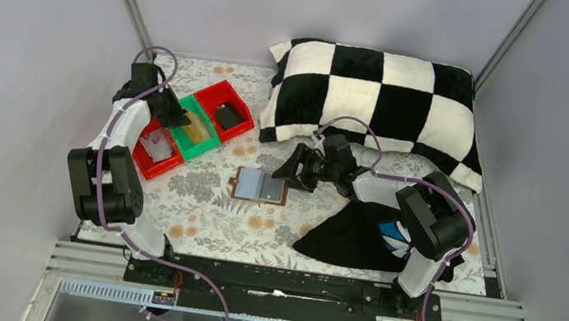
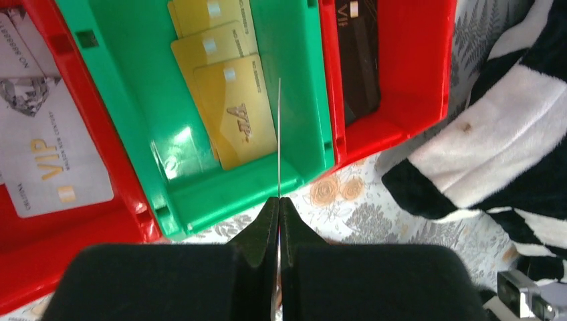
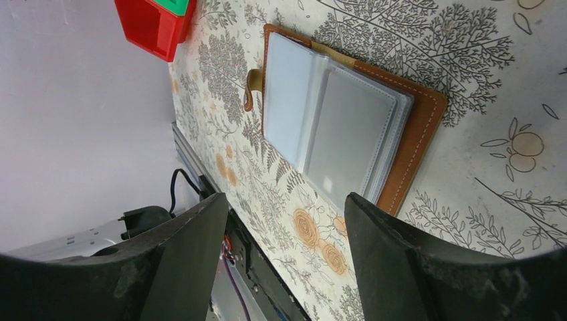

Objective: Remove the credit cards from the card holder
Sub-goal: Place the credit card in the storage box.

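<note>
The brown card holder lies open on the flowered table, its grey-blue clear pocket panels up; it also shows in the right wrist view. My right gripper is open and empty just right of it, and its jaws stand wide apart near the wallet's edge. My left gripper is shut on a thin card, seen edge-on, over the green tray. Gold cards lie in that tray. My left gripper's tips meet on the card.
A red tray with a white VIP card sits left of the green one, and a red tray with a black card sits right. A checkered pillow lies at the back. A black cloth lies front right.
</note>
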`<action>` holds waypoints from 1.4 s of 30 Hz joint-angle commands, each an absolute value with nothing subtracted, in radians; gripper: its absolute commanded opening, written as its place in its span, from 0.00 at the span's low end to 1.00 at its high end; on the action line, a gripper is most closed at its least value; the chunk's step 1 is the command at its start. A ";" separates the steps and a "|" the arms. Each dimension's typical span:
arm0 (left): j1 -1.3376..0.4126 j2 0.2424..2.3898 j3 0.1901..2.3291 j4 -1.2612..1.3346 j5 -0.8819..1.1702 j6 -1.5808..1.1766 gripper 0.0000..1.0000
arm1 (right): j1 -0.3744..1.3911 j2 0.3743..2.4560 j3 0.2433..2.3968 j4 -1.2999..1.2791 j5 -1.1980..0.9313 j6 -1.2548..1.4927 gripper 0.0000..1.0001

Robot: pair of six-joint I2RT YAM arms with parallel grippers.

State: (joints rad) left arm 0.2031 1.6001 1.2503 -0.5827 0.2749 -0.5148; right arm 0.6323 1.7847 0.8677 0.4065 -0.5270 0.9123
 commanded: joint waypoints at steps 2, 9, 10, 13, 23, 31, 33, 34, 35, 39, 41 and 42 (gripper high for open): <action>0.210 1.663 1.260 -0.415 0.231 -0.592 0.00 | 0.639 1.751 0.862 0.407 -0.504 0.896 0.73; 0.210 1.758 1.251 -0.324 0.207 -0.609 0.00 | 0.639 1.752 0.867 0.394 -0.502 0.888 0.73; 0.212 1.775 1.254 -0.325 0.205 -0.604 0.00 | 0.640 1.753 0.868 0.394 -0.501 0.888 0.73; 0.210 1.813 1.264 -0.350 0.190 -0.589 0.04 | 0.637 1.758 0.871 0.392 -0.503 0.886 0.73; 0.177 1.629 1.210 -0.416 0.125 -0.584 0.35 | 0.638 1.771 0.879 0.400 -0.506 0.887 0.73; -0.037 1.382 1.155 -0.483 0.095 -0.554 0.38 | 0.637 1.773 0.879 0.402 -0.501 0.888 0.73; -0.086 1.353 1.111 -0.490 0.122 -0.563 0.38 | 0.638 1.770 0.878 0.404 -0.498 0.888 0.73; -0.108 1.342 1.089 -0.491 0.142 -0.572 0.38 | 0.637 1.770 0.877 0.403 -0.497 0.888 0.72; -0.135 1.336 1.065 -0.491 0.155 -0.579 0.38 | 0.638 1.772 0.877 0.403 -0.497 0.890 0.72; -0.230 1.329 0.970 -0.467 0.181 -0.615 0.38 | 0.638 1.784 0.884 0.398 -0.492 0.890 0.69; -0.271 1.329 0.920 -0.434 0.202 -0.639 0.38 | 0.638 1.791 0.886 0.393 -0.487 0.891 0.69; -0.292 1.336 0.901 -0.418 0.211 -0.649 0.38 | 0.639 1.795 0.888 0.393 -0.486 0.893 0.69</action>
State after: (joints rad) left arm -0.2306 1.3308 0.9581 -0.4618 0.1619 -0.6018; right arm 0.6323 1.7851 0.8658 0.3916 -0.5125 0.9012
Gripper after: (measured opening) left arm 0.381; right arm 0.693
